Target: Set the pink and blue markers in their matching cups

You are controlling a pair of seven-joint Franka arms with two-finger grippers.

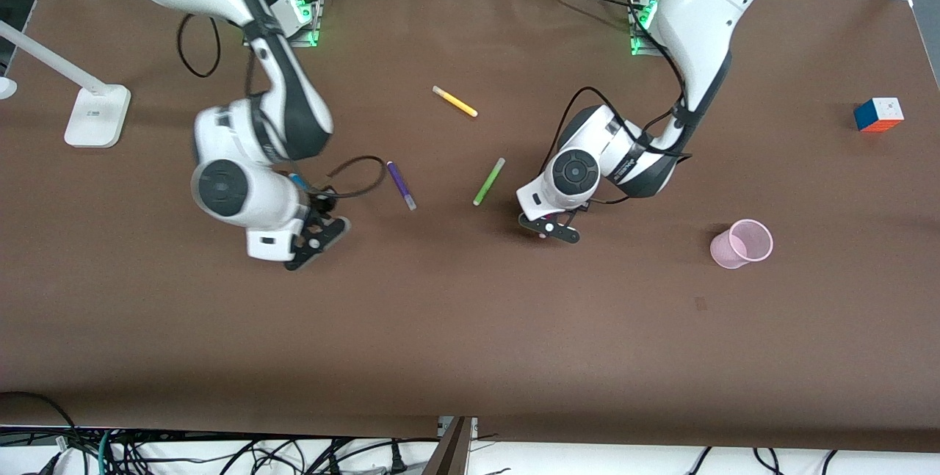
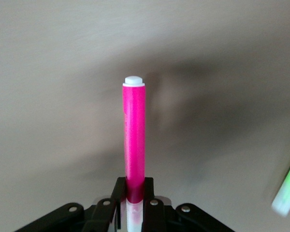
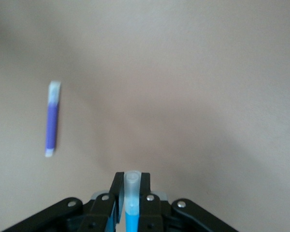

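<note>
My left gripper (image 1: 549, 228) hangs over the middle of the table, shut on the magenta-pink marker (image 2: 134, 140). The marker sticks out from the jaws, its white end away from the gripper (image 2: 134, 194). My right gripper (image 1: 317, 234) hangs over the table toward the right arm's end, shut on the bright blue marker (image 3: 131, 195) near its greyish end; a bit of blue shows in the front view (image 1: 297, 181). The pale pink cup (image 1: 742, 244) stands upright toward the left arm's end, well apart from both grippers. The pale blue cup is out of view.
A purple pen (image 1: 401, 185), a lime-green pen (image 1: 489, 181) and a yellow pen (image 1: 454, 101) lie between the arms. A colour cube (image 1: 878, 114) sits toward the left arm's end. A white lamp base (image 1: 96, 116) stands toward the right arm's end.
</note>
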